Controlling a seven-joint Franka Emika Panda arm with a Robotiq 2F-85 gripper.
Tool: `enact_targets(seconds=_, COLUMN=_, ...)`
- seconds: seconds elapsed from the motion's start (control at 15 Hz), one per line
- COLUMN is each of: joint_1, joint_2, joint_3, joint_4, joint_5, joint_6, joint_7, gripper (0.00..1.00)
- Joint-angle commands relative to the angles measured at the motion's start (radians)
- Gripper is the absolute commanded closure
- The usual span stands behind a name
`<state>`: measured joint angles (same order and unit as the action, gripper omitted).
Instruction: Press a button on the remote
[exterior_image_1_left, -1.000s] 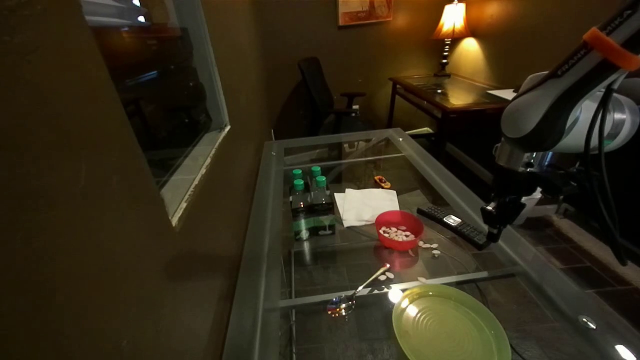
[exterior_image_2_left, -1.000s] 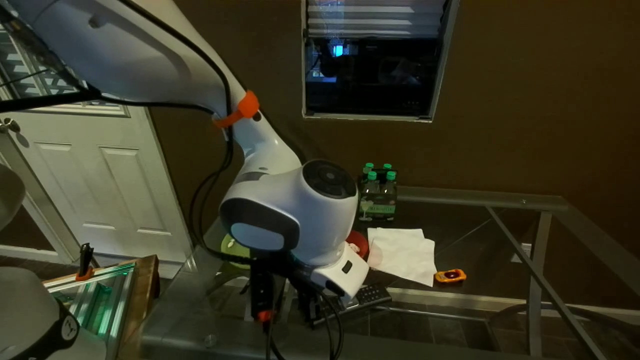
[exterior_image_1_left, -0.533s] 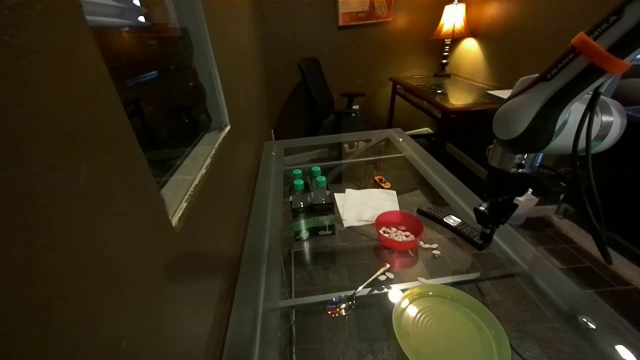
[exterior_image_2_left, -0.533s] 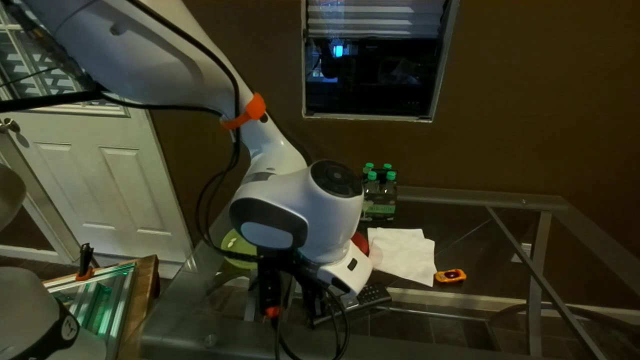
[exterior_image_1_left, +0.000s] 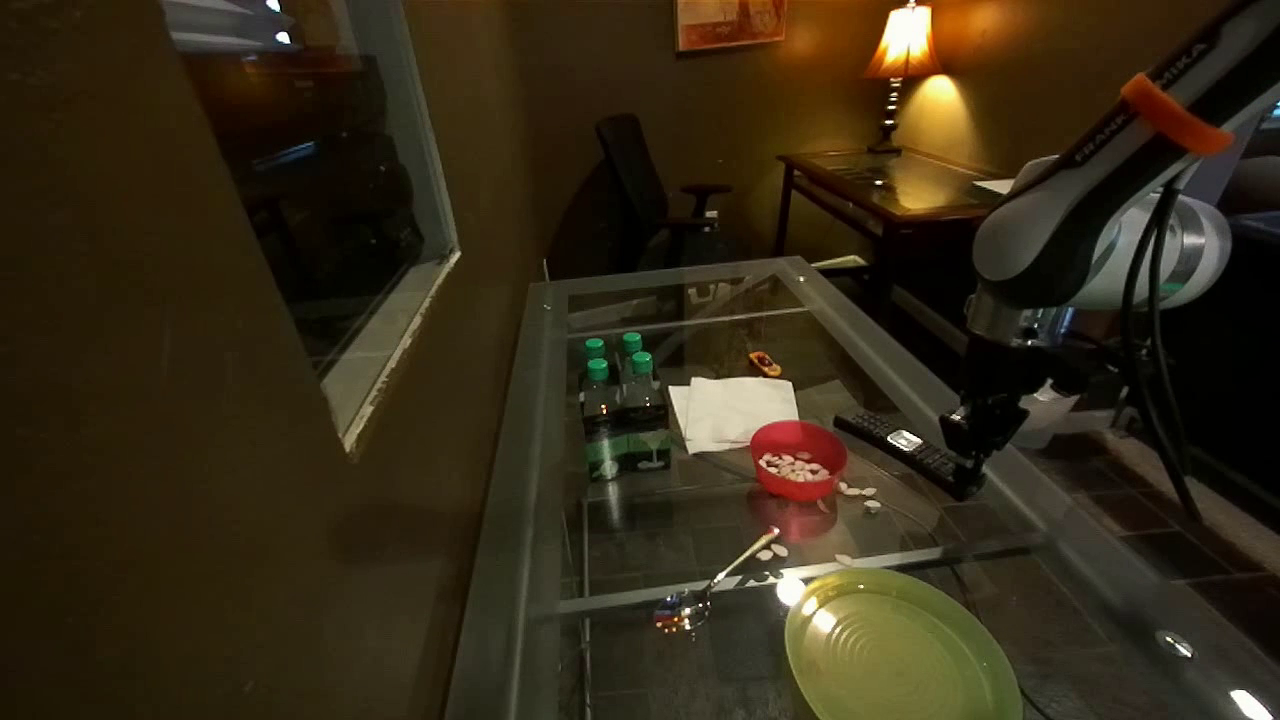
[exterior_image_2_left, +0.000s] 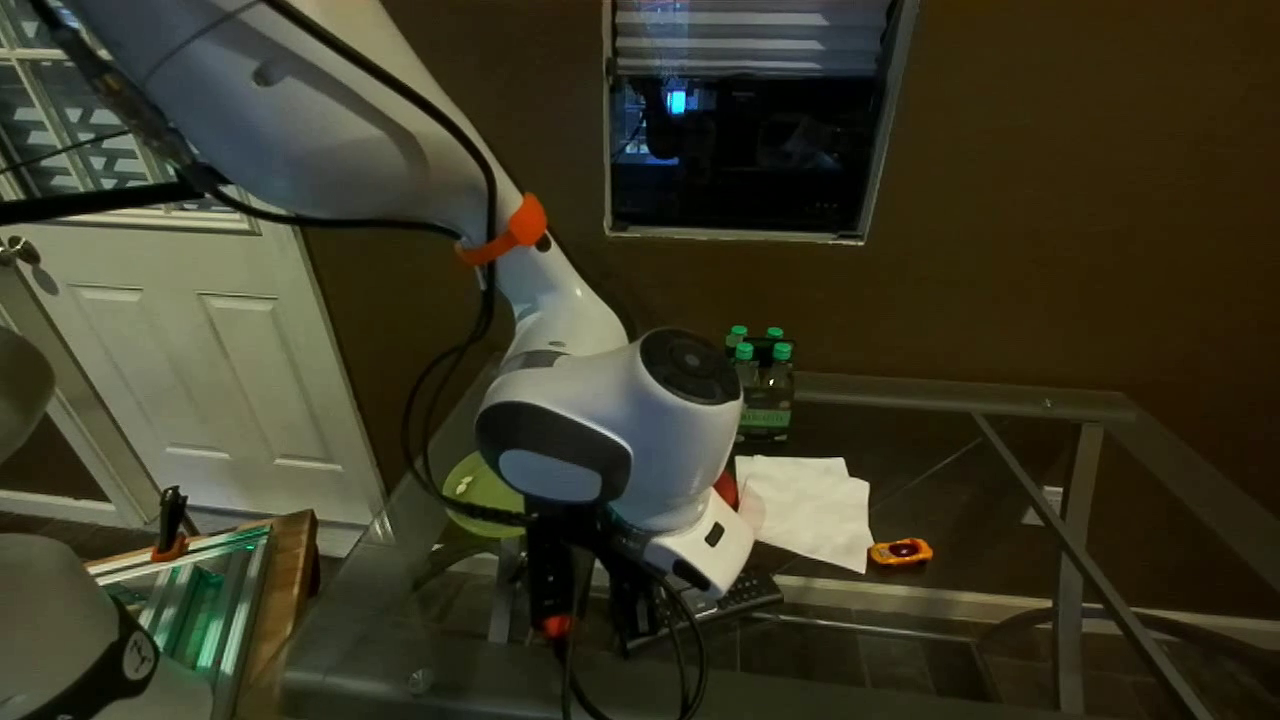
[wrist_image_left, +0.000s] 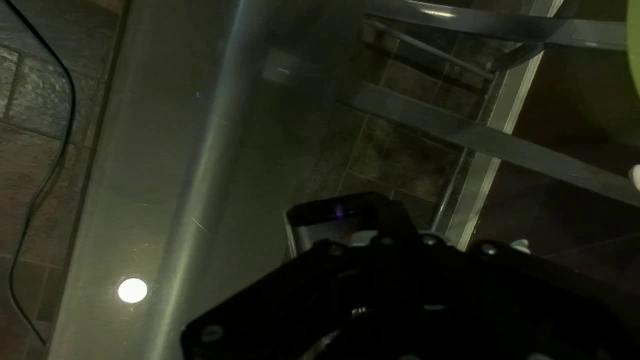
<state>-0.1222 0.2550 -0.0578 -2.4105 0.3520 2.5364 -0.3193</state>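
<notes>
The Robotiq gripper (exterior_image_1_left: 969, 468), jaws together and empty, points down at the end of the black remote control (exterior_image_1_left: 906, 444) nearer the green plate (exterior_image_1_left: 900, 655) (whether touching, I can't tell).

Green-capped bottles (exterior_image_2_left: 777, 378) stand, in an exterior view, by the far edge of the glass table (exterior_image_2_left: 960, 392); white sheets (exterior_image_2_left: 810, 505) and an orange device (exterior_image_2_left: 900, 552) lie mid-surface, a green plate (exterior_image_2_left: 478, 492) toward the left edge. Near the front edge, the gripper (exterior_image_2_left: 630, 632), below the arm (exterior_image_2_left: 560, 310), is at the left end of the partly hidden remote (exterior_image_2_left: 750, 594).
</notes>
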Motion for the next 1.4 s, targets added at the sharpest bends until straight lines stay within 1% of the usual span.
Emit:
enact_targets(seconds=0.0, joint_1=-0.024, joint_2=0.024, joint_3=0.021, joint_4=0.028, joint_5=0.001, joint_6=-0.033, joint_7=0.022, gripper=1.0)
enact_targets(seconds=0.27, joint_1=-0.03, joint_2=0.04, joint_3=0.016, joint_4=0.036, joint_5=-0.003, joint_6=-0.045, joint_7=0.031, gripper=1.0)
enact_targets(seconds=0.47, joint_1=-0.039, joint_2=0.102, joint_3=-0.005, joint_4=0.055, joint_5=-0.026, joint_6=-0.026, joint_7=0.053, gripper=1.0)
enact_targets(seconds=0.6, joint_1=-0.048, joint_2=0.135, joint_3=-0.016, joint_4=0.077, joint_5=-0.033, joint_6=-0.031, joint_7=0.078, gripper=1.0)
enact_targets(seconds=0.67, joint_1=-0.048, joint_2=0.131, joint_3=-0.014, joint_4=0.084, joint_5=-0.035, joint_6=-0.048, joint_7=0.083, gripper=1.0)
enact_targets(seconds=0.73, joint_1=-0.047, joint_2=0.119, joint_3=-0.009, joint_4=0.085, joint_5=-0.033, joint_6=-0.06, joint_7=0.082, gripper=1.0)
enact_targets(seconds=0.93, joint_1=-0.028, joint_2=0.012, joint_3=0.019, joint_4=0.028, joint_5=-0.028, joint_6=-0.087, joint_7=0.066, gripper=1.0)
enact_targets(seconds=1.07, joint_1=-0.008, joint_2=-0.051, joint_3=0.026, joint_4=-0.019, joint_5=-0.051, joint_6=-0.074, joint_7=0.083, gripper=1.0)
enact_targets(seconds=1.13, joint_1=0.011, joint_2=-0.076, joint_3=0.019, joint_4=-0.045, joint_5=-0.086, joint_6=-0.048, joint_7=0.116, gripper=1.0)
enact_targets(seconds=1.2, joint_1=0.029, joint_2=-0.112, joint_3=0.013, joint_4=-0.079, joint_5=-0.125, joint_6=-0.013, joint_7=0.135, gripper=0.74)
enact_targets(seconds=1.27, joint_1=0.043, joint_2=-0.14, joint_3=0.008, joint_4=-0.105, joint_5=-0.166, joint_6=0.011, joint_7=0.161, gripper=0.73)
enact_targets(seconds=1.33, joint_1=0.054, joint_2=-0.176, joint_3=0.005, joint_4=-0.136, joint_5=-0.208, joint_6=0.051, joint_7=0.183, gripper=0.68)
